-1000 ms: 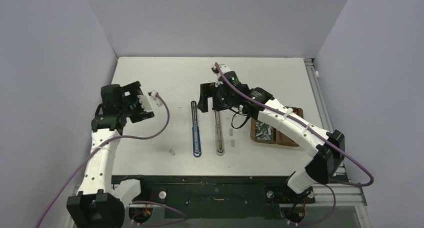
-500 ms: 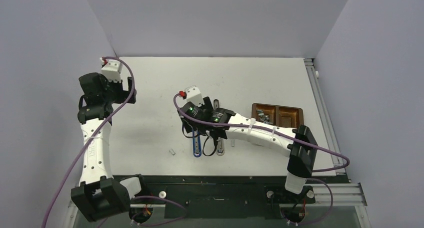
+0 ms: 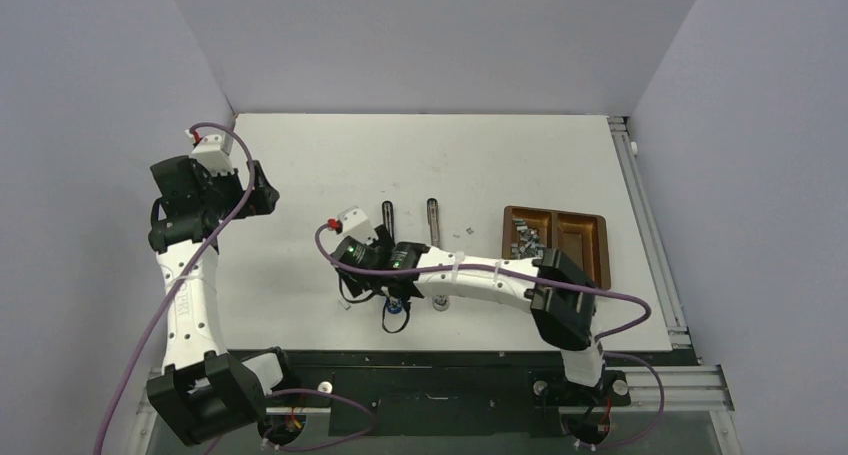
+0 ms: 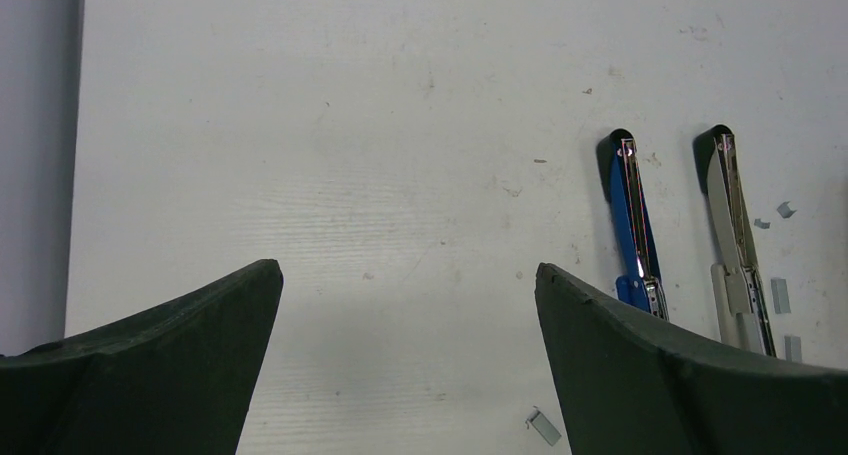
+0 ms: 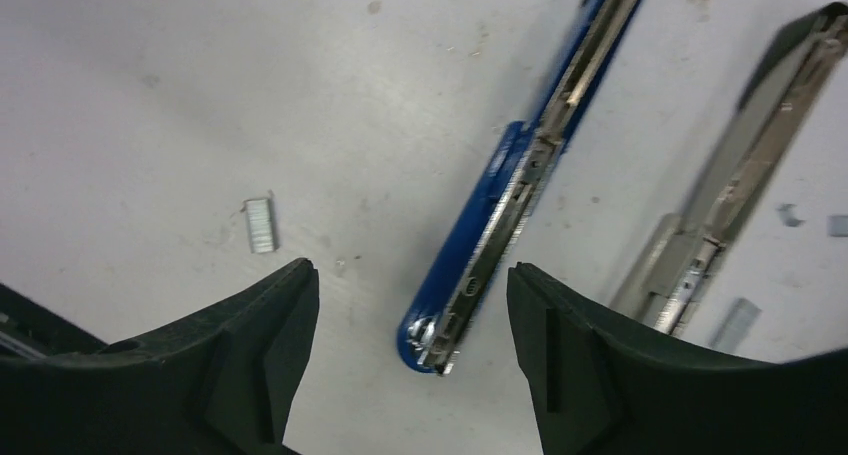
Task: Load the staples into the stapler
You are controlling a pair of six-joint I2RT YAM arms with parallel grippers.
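A: Where were the staples [image 3: 525, 240]?
B: Main pile sat in the left compartment of the brown tray [image 3: 590, 223], at the table's [image 3: 300, 155] right side, well apart from both arms' fingers. One loose strip [image 5: 260, 223] lay on the table nr the blue stapler [image 5: 510, 185].
A: And the right gripper [image 5: 410, 275]?
B: Fingers apart, gripping nothing. It hung over the blue stapler's near end, w/ that end showing in the gap btwn them. In the wrist view the stapler's long axis ran on a slant, from the gap up & away to the right, metal rail facing up.
A: The strip vs those fingers?
B: Outside the gap, beyond the finger on the view's left, and apart from the stapler. Its long axis ran approx up-down in that view, i.e. not in line w/ the rail.
A: The left gripper [image 4: 405, 270]?
B: Wide apart too, empty, over bare table at the left. The blue one & the silver stapler [image 4: 735, 235] both lay off to its right, side by side. Right arm was clearly the nearer to the strip.
A: So what did the next move call for?
B: Prob. a short sideways shift of the right gripper toward the strip, with hardly any turn of the wrist, as the fingers would already close across its narrow width
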